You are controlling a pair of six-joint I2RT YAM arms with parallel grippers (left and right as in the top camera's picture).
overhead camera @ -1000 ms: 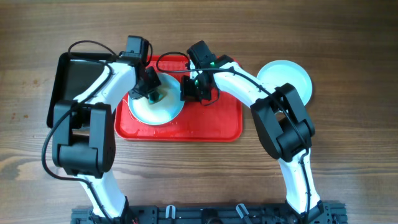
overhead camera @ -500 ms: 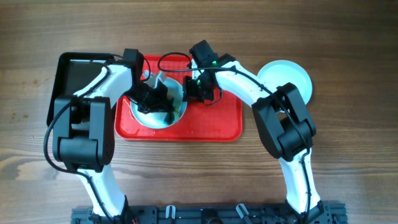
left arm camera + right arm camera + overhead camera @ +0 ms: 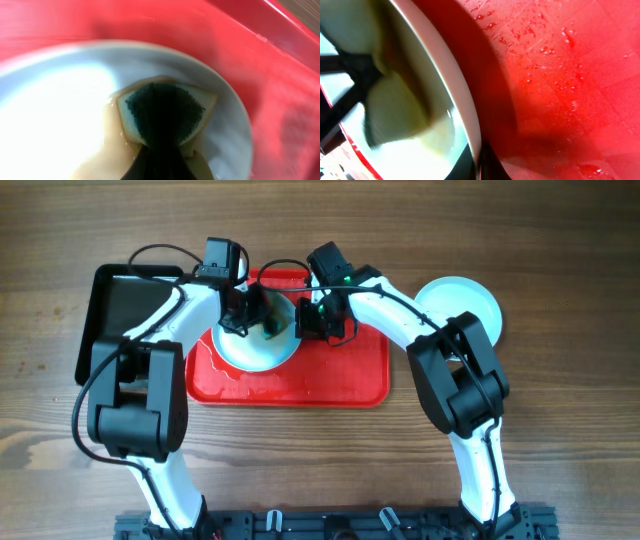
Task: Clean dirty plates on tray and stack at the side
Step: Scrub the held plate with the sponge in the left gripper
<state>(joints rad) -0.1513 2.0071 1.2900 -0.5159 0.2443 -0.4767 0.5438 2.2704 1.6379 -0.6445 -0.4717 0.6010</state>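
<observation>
Left end effector (image 3: 247, 313) pinches a green-faced sponge (image 3: 162, 112), scrubbing the round pale plate (image 3: 248, 352) in the red plastic tray (image 3: 345, 380); right end effector (image 3: 312, 320) seemingly clamps its rim. Next: lift it aside.

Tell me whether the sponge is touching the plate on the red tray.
Touching. The left wrist view shows the sponge pressed onto the plate, brownish liquid pooled at its edge.

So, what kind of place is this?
Probably a robot test bench staged for dishwashing, not a real kitchen: two robot arms at a wooden table, a wet red tray, and a sponge on a plate.
</observation>
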